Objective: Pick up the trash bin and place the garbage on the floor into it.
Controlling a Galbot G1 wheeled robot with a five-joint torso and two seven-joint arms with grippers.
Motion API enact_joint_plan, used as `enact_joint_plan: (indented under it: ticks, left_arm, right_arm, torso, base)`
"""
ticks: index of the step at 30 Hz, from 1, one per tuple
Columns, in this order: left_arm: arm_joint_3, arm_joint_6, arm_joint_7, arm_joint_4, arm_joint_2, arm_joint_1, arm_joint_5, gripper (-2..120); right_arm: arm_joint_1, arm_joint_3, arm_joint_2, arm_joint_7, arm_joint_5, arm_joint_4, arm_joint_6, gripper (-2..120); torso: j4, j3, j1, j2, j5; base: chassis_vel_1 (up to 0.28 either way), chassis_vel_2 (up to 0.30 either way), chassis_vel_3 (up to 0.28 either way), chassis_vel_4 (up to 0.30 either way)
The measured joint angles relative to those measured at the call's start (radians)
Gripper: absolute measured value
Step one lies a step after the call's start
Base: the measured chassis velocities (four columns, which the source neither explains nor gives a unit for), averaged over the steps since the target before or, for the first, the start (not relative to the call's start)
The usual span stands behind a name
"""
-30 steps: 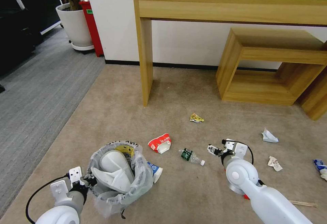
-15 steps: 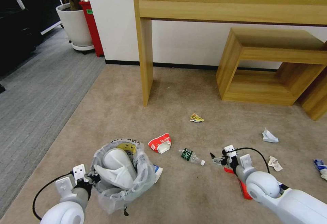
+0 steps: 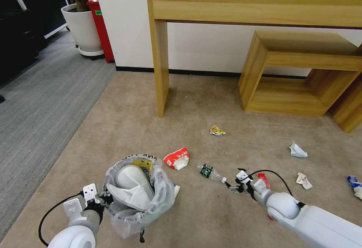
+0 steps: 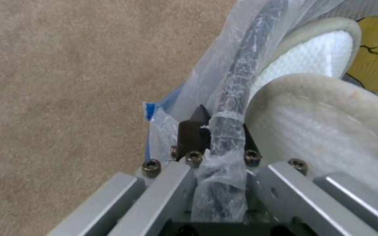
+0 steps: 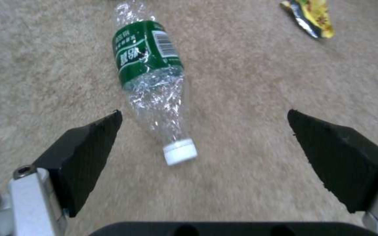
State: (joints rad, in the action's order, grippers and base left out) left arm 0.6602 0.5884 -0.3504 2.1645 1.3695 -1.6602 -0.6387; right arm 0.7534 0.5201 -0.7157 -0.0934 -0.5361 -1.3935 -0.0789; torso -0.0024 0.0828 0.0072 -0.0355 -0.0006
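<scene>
My left gripper [image 4: 217, 137] pinches the trash bin [image 3: 137, 191] by its near rim. My right gripper [image 5: 202, 144], jaws wide, hovers at the bottle [image 5: 152, 78] cap, open carpet [image 3: 211, 217] all round.

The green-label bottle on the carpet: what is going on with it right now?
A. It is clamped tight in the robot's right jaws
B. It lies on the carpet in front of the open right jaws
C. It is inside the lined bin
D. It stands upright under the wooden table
B: the green-label bottle lies on its side on the carpet, its white cap pointing toward the right gripper, whose jaws are spread wide and not touching it.
</scene>
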Motion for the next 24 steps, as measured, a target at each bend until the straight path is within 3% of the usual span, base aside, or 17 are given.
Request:
enact_joint_plan:
  ticks: [9,23,24]
  left_arm:
    - [0.012,-0.001,0.001,0.022,0.011,-0.013,0.001,1]
    - [0.01,-0.006,0.002,0.014,0.013,-0.002,-0.001,1]
    - [0.008,-0.006,0.001,0.006,0.016,0.007,-0.003,1]
  right_arm:
    - [-0.118,0.114,-0.111,0.001,0.011,0.159,-0.002,95]
    - [-0.158,0.186,-0.188,0.016,0.009,0.32,0.016,89]
    - [-0.158,0.198,-0.199,0.016,0.004,0.331,0.022,84]
  torso:
    - [0.0001,0.0,0.0,0.0,0.0]
    - [0.0,0.0,0.0,0.0,-0.0001]
    - [-0.0001,0.0,0.0,0.0,-0.0001]
  base:
    - [0.0,0.0,0.0,0.0]
    - [0.0,0.0,0.0,0.0]
    - [0.0,0.0,0.0,0.0]
